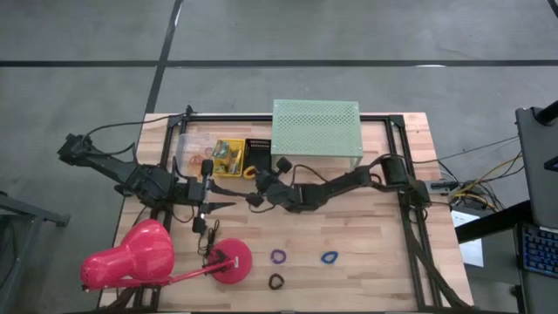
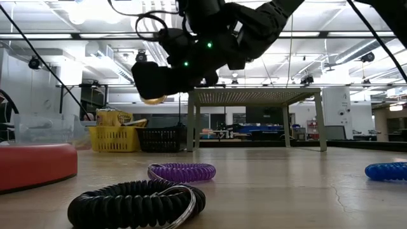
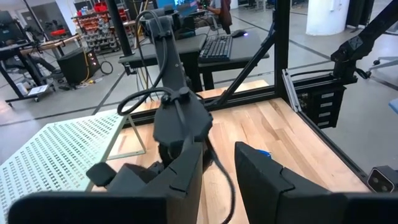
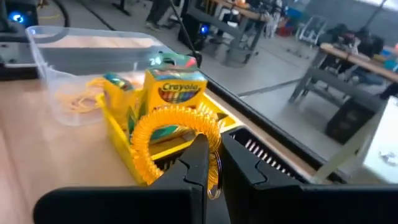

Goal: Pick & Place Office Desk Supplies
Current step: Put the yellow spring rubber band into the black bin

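Orange ring loop (image 4: 177, 134): pinched between the fingers of the right gripper (image 4: 211, 163), which holds it raised at the front left corner of the black basket at about 11 o'clock on the table (image 1: 366, 235). Crayon boxes (image 4: 174, 93) stand upright inside the yellow basket; thin tan rubber bands (image 4: 71, 99) lie in the clear bin (image 4: 81, 59) just beside it. Purple loop (image 1: 278, 256), blue loop (image 1: 329, 257) and black loop (image 1: 276, 281) rest on the table towards 6 o'clock, well apart from the basket. Left gripper (image 1: 220, 198) hovers near 9 o'clock with its fingers partly apart and nothing between them. Mint-green perforated shelf (image 1: 316, 131) stands at 12 o'clock; pink desk lamp (image 1: 131, 257) lies at 7 o'clock.
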You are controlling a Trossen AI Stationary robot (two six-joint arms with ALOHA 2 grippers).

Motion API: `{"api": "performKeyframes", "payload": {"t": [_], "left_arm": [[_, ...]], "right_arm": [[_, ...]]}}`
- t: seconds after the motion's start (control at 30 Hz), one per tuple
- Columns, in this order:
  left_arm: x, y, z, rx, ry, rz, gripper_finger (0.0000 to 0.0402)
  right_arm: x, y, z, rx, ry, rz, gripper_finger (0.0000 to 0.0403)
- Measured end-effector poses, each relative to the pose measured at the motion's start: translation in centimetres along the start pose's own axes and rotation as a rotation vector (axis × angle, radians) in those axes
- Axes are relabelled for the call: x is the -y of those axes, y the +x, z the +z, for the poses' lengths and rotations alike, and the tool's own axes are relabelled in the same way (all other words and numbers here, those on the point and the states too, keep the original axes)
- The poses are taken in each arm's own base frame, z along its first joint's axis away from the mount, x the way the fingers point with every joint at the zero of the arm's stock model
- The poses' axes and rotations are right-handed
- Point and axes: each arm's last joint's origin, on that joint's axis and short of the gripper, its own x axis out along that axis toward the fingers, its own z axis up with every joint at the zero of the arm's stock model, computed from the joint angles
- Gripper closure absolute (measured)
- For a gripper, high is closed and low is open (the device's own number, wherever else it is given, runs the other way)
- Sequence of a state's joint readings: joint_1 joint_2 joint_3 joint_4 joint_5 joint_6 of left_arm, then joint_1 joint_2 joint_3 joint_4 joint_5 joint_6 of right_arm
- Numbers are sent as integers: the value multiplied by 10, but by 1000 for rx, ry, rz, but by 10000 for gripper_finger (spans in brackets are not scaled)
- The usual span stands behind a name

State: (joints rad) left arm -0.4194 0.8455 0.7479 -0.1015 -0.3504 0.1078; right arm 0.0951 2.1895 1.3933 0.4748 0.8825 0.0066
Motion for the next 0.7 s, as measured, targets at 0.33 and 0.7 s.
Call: {"api": "performKeyframes", "payload": {"t": [0.33,0.7], "left_arm": [[0,0,0,0,0,0,303],[0,0,0,0,0,0,303]], "right_arm": [[8,11,-8,-38,51,7,380],[20,22,-22,-154,86,1,380]]}}
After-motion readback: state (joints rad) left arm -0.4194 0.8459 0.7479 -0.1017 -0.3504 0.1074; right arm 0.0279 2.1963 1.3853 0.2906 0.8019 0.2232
